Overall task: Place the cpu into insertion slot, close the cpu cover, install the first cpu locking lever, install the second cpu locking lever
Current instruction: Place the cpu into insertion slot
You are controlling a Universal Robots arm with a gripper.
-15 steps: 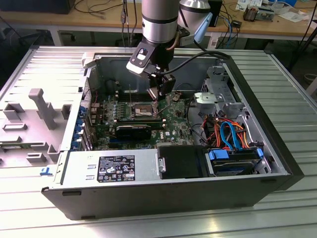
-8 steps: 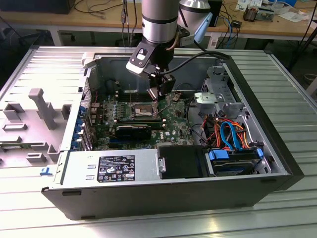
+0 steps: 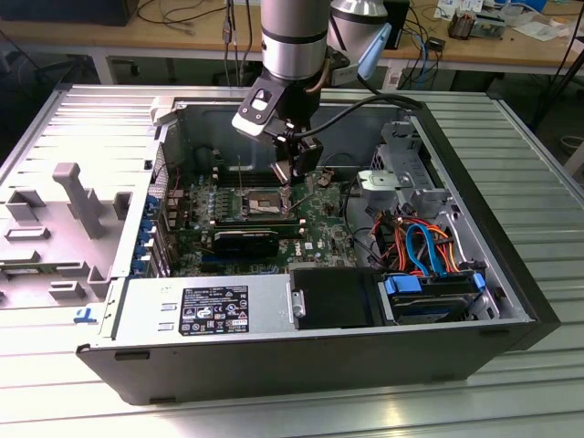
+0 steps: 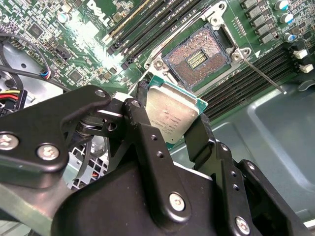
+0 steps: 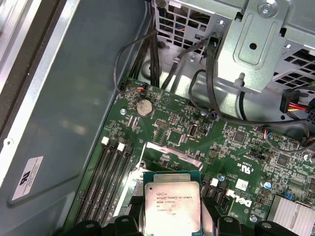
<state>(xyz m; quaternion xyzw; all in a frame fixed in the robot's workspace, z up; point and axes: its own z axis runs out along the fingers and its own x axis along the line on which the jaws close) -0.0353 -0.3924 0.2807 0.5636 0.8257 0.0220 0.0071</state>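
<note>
flat square silver-grey cpu (image 4: pixel 172 114), clamped by its edges in the black tool (image 4: pixel 170 125), poised near the open dark square insertion slot (image 4: pixel 196 58). risk: a tilted or offset descent may bend the socket pins (image 4: pixel 183 69); a slack grip drops it.

Lines of fine grey print are running across the cpu (image 5: pixel 171 204) (image 4: pixel 170 115) in both wrist views, and white lettering (image 5: pixel 239 202) is sitting on the board (image 5: pixel 172 118) nearby. In the lower middle of the exterior view, a black label (image 3: pixel 214 310) of white print is lying on the power supply (image 3: pixel 146 306).

Dull silver-grey cpu (image 4: pixel 172 115), green motherboard (image 5: pixel 165 105)
</note>
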